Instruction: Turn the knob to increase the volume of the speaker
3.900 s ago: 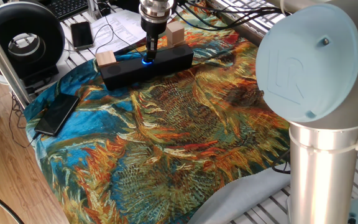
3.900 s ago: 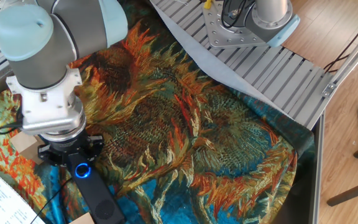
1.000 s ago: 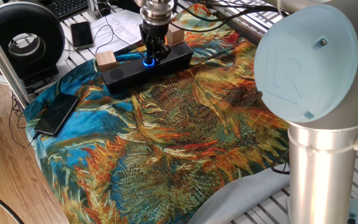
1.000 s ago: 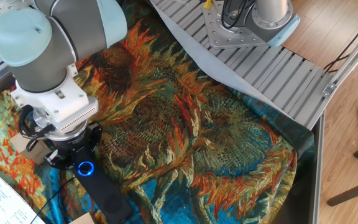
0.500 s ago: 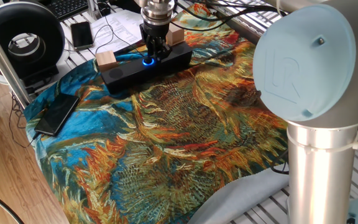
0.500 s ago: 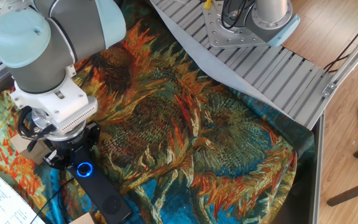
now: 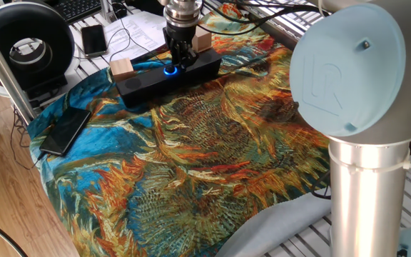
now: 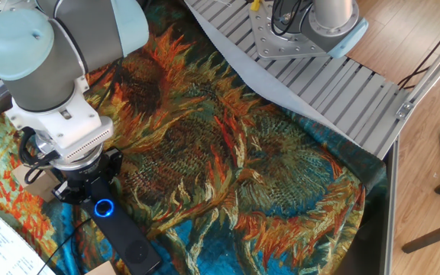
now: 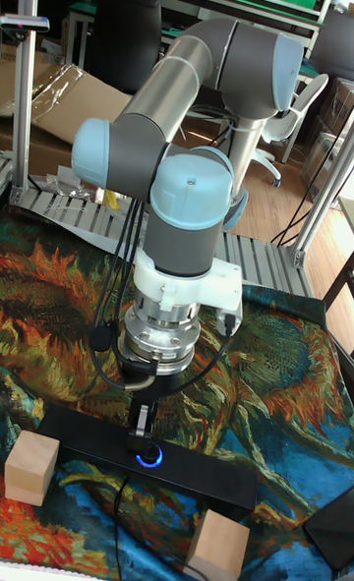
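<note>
The speaker is a long black bar at the far end of the sunflower cloth, also seen in the other fixed view and the tall view. Its knob glows blue in the middle of the top face. My gripper points straight down onto it. The dark fingers stand close together, shut on the knob, with the blue ring showing around their tips. The wrist hides the speaker's far end in the other fixed view.
Two wooden blocks sit right behind the speaker, one near each end. A flat black phone lies at the cloth's left edge. Papers, cables and another phone lie beyond. The arm's base stands at the near right.
Since 3.9 s ago the wrist has rotated over the knob and the speaker shifted slightly. In the last second the wrist turned a little more; the knob stays under the fingers.
</note>
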